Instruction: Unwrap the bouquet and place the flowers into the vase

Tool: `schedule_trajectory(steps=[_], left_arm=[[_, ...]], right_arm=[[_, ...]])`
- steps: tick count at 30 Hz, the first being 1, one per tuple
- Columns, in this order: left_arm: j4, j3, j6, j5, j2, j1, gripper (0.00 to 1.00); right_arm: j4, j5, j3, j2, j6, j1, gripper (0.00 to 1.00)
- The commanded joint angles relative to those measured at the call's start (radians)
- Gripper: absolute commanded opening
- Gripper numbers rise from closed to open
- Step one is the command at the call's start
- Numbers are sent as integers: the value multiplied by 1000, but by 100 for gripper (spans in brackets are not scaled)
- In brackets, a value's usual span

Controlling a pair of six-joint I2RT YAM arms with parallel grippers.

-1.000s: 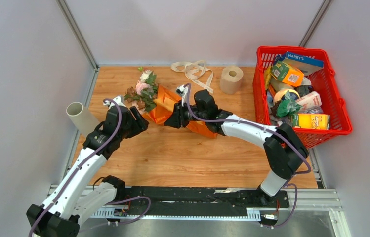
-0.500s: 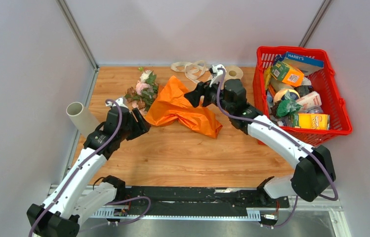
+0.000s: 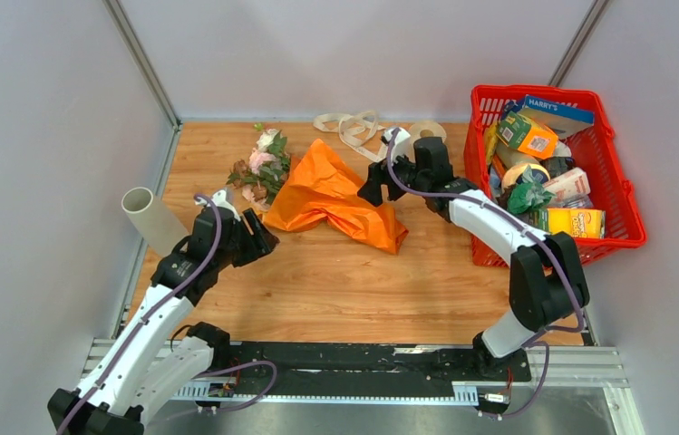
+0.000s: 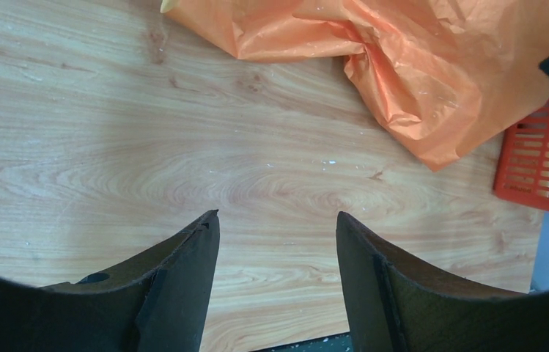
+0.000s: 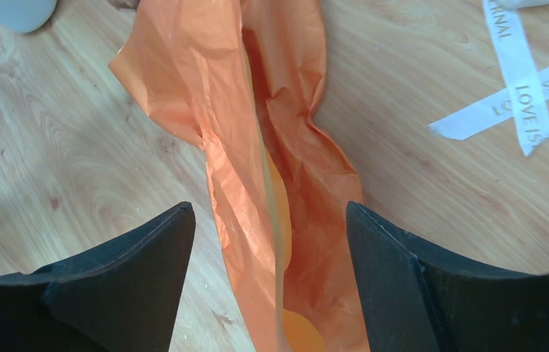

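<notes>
Orange paper (image 3: pixel 335 195) mid-table; vase (image 3: pixel 152 220) at L edge.

red basket (image 3: pixel 606 246), groceries (image 3: pixel 528 134), toilet roll (image 3: pixel 430 129)

On the wooden table (image 3: pixel 317 281), crumpled orange paper (image 3: pixel 335 195) in the middle, flowers (image 3: pixel 263 168) beside its left end, loose ribbon (image 3: pixel 354 127) and a paper roll (image 3: pixel 428 130) by the far edge, red basket (image 3: pixel 603 249) at right.
</notes>
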Motion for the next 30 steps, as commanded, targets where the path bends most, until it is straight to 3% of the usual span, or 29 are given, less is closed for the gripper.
schedule_trajectory(steps=[1,7,11,15,23,30], left_arm=[[-26,18,16,-12,-21,2,68],[-62,38,13,-47,-41,2,68],[-66,45,13,-47,-38,2,68],[-71,64,18,-65,-24,4,68],[-81,176,41,-73,53,5,68],[-121,279,58,-102,89,4,69]], right_arm=[[-6,-123,70,49,-77,2,76],[-20,-112,106,112,-48,19,50],[-19,-72,87,64,-54,60,17],[-19,-117,43,-19,-35,115,1],[56,-23,-183,-168,29,336,7],[130,61,-279,-178,116,458,34]])
